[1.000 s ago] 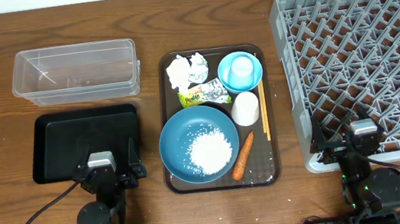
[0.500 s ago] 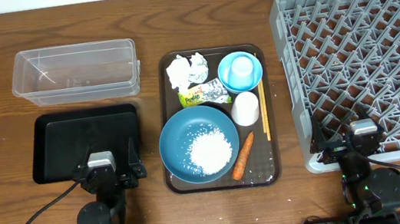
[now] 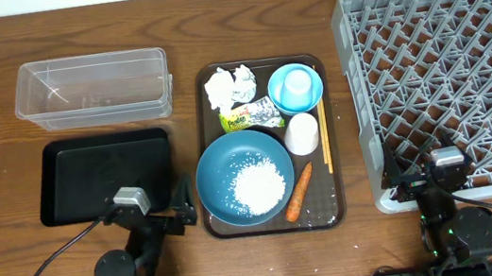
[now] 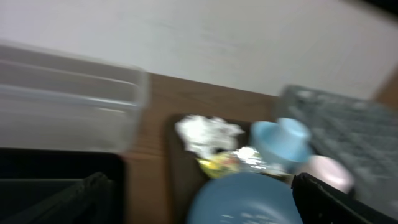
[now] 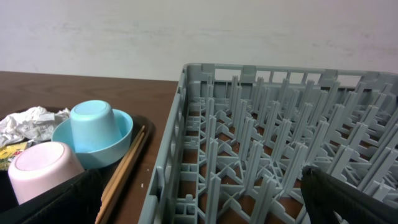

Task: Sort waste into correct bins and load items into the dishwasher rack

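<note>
On the brown serving tray, the large blue plate point(image 3: 221, 165) holds loose white rice point(image 3: 259, 186), with the orange carrot point(image 3: 300, 192) to its right. Behind it lie crumpled tissues point(image 3: 230, 86) and the foil wrapper point(image 3: 251, 114). A small light blue bowl point(image 3: 312, 99) holds an upturned cup point(image 3: 296, 84). A white cup point(image 3: 302, 133) and chopsticks point(image 3: 325, 142) lie in front of the bowl. The clear tub point(image 3: 92, 87) and black tray point(image 3: 103, 176) are on the left, the grey rack point(image 3: 452, 73) on the right. My left gripper point(image 3: 172, 214) is open and empty, turned toward the plate point(image 4: 242, 199). My right gripper point(image 3: 440, 165) is open and empty at the rack's near edge point(image 5: 261, 124).
The brown serving tray point(image 3: 224, 227) sits between the black tray and the rack. The right wrist view shows the bowl point(image 5: 115, 146), the white cup point(image 5: 40, 165) and the chopsticks point(image 5: 127, 165) left of the rack wall. A white wall stands behind the table.
My left gripper has swung to the right, from facing the black tray to facing the serving tray; its wrist view is blurred. The right arm has not moved.
</note>
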Controlling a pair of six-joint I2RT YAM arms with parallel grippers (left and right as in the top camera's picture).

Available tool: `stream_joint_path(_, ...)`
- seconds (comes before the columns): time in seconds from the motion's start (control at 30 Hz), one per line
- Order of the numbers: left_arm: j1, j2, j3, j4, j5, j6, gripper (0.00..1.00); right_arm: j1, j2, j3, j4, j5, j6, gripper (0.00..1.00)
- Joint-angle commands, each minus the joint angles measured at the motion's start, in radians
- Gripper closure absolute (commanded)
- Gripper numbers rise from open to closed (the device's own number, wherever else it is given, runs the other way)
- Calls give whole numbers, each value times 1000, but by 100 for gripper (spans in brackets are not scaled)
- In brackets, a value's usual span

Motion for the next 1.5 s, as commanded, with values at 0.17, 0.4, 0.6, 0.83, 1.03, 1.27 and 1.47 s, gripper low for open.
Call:
stream_joint_path(0.17,5,4,-3,53,293,-256,4,-19,-5,-2,-5,4,-10,1)
stream_joint_path(0.4,5,45,193,0,271,-227,4,-19,-5,-2,-5,4,-10,1)
stream_joint_path(0.6,5,301,530,-444,158,-67,4,-19,-5,-2,-5,4,-10,1)
stream_joint_path(0.83,5,602,772,-669,321,-42,4,-19,-5,-2,-5,4,-10,1)
stream_joint_path(1.03,-70,696,777,-685,276,-14,4,-19,-5,-2,-5,4,-11,1)
stream_joint_path(1.27,-312,807,871,-812,-129,-186,4,-19,-5,-2,-5,4,-10,1)
stream_joint_path(1.47,-515,1025,1078,-941,-217,-204,4,-19,-5,-2,-5,4,-10,1)
